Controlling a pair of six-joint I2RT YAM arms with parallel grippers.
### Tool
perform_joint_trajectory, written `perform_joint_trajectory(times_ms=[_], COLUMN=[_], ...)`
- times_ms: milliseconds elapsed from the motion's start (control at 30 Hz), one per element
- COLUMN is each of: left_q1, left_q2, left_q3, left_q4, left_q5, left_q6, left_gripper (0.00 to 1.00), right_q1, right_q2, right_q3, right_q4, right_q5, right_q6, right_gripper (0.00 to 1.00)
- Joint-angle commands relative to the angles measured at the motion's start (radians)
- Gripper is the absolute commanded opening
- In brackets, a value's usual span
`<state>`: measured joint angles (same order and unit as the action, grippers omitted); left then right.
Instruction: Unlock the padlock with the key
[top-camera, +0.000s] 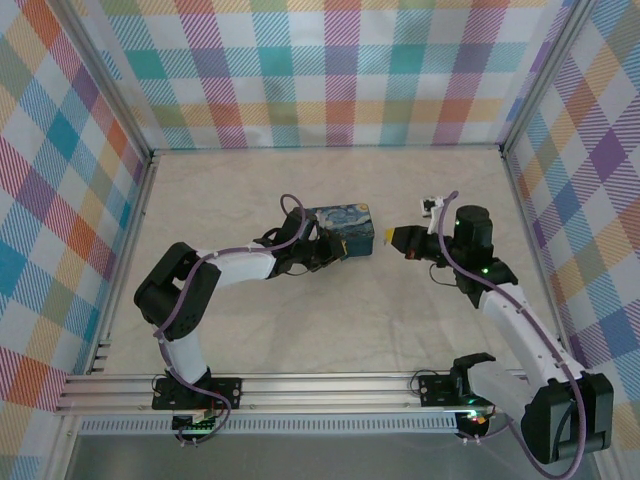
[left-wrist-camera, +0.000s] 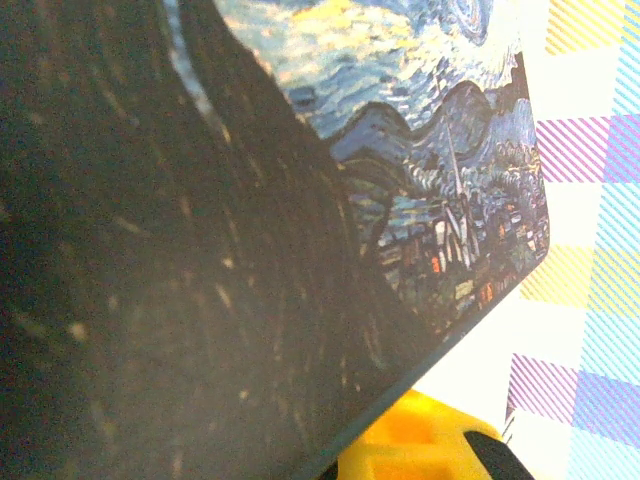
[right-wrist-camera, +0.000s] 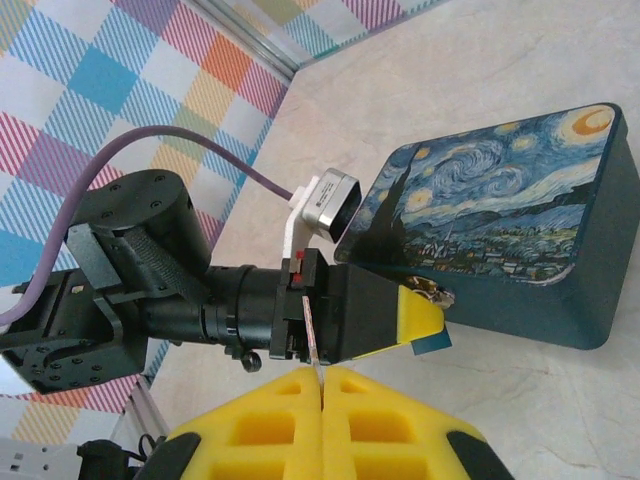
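Right gripper (right-wrist-camera: 322, 385), closest to us, pinches the key (right-wrist-camera: 311, 340). Left gripper (right-wrist-camera: 400, 322) is clenched at the tin's (right-wrist-camera: 520, 240) corner, on what we cannot tell. Left wrist: tin lid just above a yellow finger (left-wrist-camera: 420, 450). From above, key and tin sit apart. We judge that inserting and turning are not yet done.

The tin (top-camera: 340, 228) is dark blue swirls, walls (top-camera: 320, 70) pastel plaid, key (right-wrist-camera: 312, 340) seemingly silvery.

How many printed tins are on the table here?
1. The dark blue tin sits mid-table, the left gripper at its near edge, the right gripper just off its right end. Nothing here could hide another.
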<state>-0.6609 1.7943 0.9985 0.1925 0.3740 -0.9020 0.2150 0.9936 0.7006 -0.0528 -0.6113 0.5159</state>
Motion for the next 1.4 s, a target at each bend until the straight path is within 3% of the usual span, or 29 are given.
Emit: perform_joint_trajectory(times_ms=[0,467,933,1367], left_q1=[-0.011,-0.011,-0.008,0.003], left_q2=[0.009,0.011,0.008,0.004], left_q3=[0.029,0.052,0.043,0.035], left_q4=[0.033,0.02,0.035,0.063], left_q5=[0.012,0.022,0.034,0.055], left_q6=[-0.016,-0.038,-0.044,-0.052], left_gripper=[0.08,0.09,0.09,0.09], right_q1=[-0.006,-0.008,-0.013,-0.049], right_q2=[-0.01,-0.029,-0.017,0.013], right_q3=[0.017,0.043,0.101,-0.229], right_q4=[-0.039,-0.087,-0.016,0.426], right_q5=[-0.025,-0.04,-0.095,-0.12], right_q6=[0.01,0.128,0.31,0.647], right_gripper=[0.0,0.0,0.0,0.0])
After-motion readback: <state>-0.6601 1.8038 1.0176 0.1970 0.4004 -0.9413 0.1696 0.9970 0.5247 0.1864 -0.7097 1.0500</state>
